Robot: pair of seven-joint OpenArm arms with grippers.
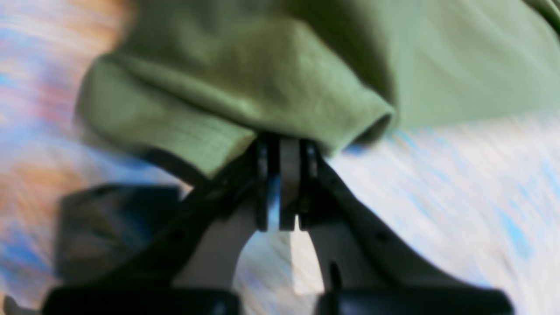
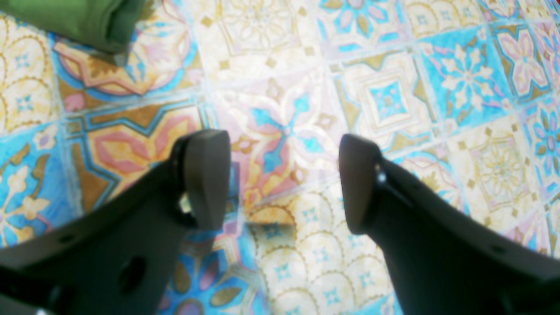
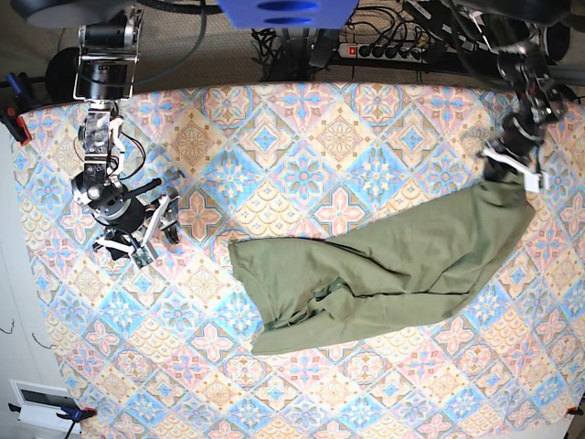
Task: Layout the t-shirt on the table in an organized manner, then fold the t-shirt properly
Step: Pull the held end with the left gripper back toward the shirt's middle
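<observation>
- Because the left end effector point(image 1: 283, 144) is clenched on a hem or sleeve edge of the t-shirt point(image 3: 384, 270), that corner is drawn out toward the far side of the tabletop point(image 3: 302, 119), which looks like a pull meant to spread the garment flat before any folding.
- While that corner is held, the rest of the t-shirt lies across the middle of the tabletop as a long slanted band, stretched from the pinched end down to a bunched, creased end near the centre.
- At the grip, the wrist view shows the jaws pressed together with cloth between them; a rolled, tube-like fold of fabric sags over the fingertips.
- Well apart from the garment, the right end effector point(image 2: 284, 175) hovers over bare pattern with its jaws spread wide and nothing between them; only a folded green edge of the t-shirt shows in one corner of its view.
- That released posture seems a waiting one, ready to take an opposite corner.
- Olive-green, soft and matt, the cloth drapes in loose wrinkles, with a stitched hem band visible near the grip.
- Covering the tabletop is a smooth tile-pattern cloth of blue, pink and cream diamonds and floral medallions.
- Judged from this, the layout step is under way and the fold has not begun.
</observation>
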